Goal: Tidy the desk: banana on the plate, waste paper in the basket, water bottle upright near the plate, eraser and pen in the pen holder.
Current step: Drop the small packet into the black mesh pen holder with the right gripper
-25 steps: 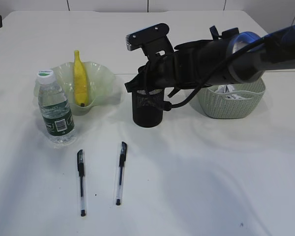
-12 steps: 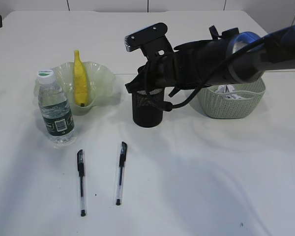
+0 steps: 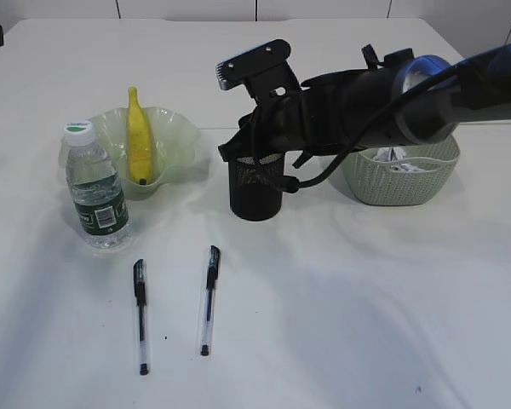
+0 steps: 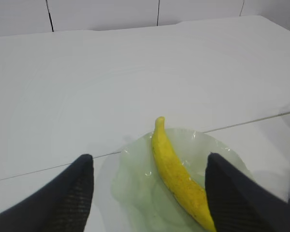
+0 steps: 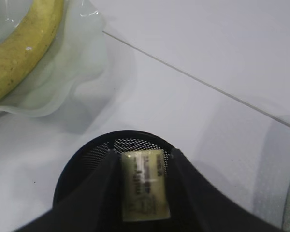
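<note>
Right above the pen holder's [image 5: 111, 179] open mouth, the right claw [image 5: 142, 186] held the eraser [image 5: 144, 184] between its fingers, hanging straight down.

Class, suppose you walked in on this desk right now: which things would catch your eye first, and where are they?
The dark right arm stretches across from the right, its tool holding the pale eraser over the black pen holder. On the left, the yellow banana lies in the green plate.

— Any text you can read?
— None. The water bottle [image 3: 96, 194] label carries white print, too small. The eraser [image 5: 144, 184] shows dark print, too blurred.
</note>
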